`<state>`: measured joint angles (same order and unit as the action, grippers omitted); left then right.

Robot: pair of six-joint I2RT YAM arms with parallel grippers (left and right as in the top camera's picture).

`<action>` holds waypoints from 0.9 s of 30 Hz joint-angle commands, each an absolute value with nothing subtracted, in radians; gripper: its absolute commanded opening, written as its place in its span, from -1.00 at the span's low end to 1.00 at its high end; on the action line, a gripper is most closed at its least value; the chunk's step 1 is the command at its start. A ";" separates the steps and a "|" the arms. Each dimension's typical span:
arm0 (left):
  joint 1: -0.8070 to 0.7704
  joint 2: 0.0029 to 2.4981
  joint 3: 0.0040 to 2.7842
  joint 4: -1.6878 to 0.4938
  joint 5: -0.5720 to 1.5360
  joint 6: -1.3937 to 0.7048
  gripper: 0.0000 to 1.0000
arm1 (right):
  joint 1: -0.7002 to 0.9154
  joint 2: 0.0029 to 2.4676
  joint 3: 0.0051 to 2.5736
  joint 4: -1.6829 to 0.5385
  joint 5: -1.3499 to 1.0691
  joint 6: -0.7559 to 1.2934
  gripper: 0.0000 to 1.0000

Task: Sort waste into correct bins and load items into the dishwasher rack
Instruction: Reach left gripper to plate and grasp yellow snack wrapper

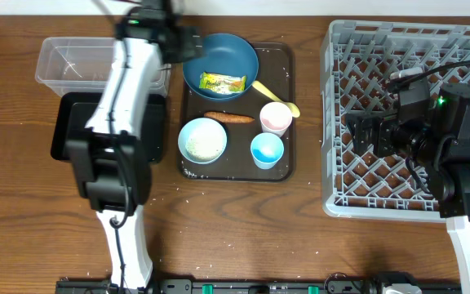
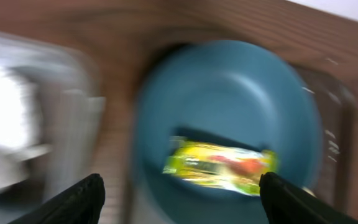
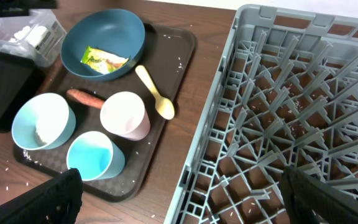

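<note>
The dark blue plate [image 1: 219,53] holds a yellow-green wrapper [image 1: 223,82]. My left gripper [image 1: 188,47] hovers at the plate's left rim, open and empty; its blurred wrist view shows the wrapper [image 2: 219,165] just ahead of my left gripper [image 2: 182,199]. White crumpled paper [image 3: 30,34] lies in the clear tub [image 1: 80,65], beside the black tray [image 1: 68,126]. A carrot stick [image 1: 228,118], yellow spoon [image 1: 276,96], pink cup [image 1: 275,118], light blue cup [image 1: 267,150] and rice-filled bowl [image 1: 202,140] sit nearby. My right gripper [image 3: 185,199] is open over the grey rack [image 1: 406,49].
The dishes and waste rest on a dark brown serving tray [image 1: 280,61] in the middle of the wooden table. Rice grains are scattered on the tray, the table and the rack floor. My left arm [image 1: 121,122] stretches across the black tray.
</note>
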<state>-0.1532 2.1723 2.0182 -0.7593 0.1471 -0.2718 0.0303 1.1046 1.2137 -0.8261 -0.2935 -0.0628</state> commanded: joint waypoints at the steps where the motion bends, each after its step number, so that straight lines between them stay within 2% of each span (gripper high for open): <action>1: -0.212 2.214 2.025 -0.730 0.091 -0.249 0.66 | 0.027 1.106 1.230 -0.827 -0.304 -0.076 0.99; 8: -0.290 2.325 2.025 -0.676 -0.089 -0.422 0.67 | 0.027 1.107 1.230 -0.832 -0.304 -0.076 0.98; 16: -0.293 2.441 2.025 -0.648 -0.091 -0.578 0.68 | 0.027 1.110 1.230 -0.847 -0.303 -0.076 0.98; 23: -0.292 2.471 2.023 -0.645 -0.091 -0.582 0.66 | 0.027 1.125 1.229 -0.849 -0.303 -0.076 0.98; 25: -0.292 2.471 2.023 -0.645 -0.091 -0.582 0.49 | 0.027 1.131 1.229 -0.849 -0.303 -0.076 0.99; 27: -0.292 2.471 2.023 -0.646 -0.091 -0.582 0.05 | 0.027 1.137 1.229 -0.849 -0.303 -0.076 0.99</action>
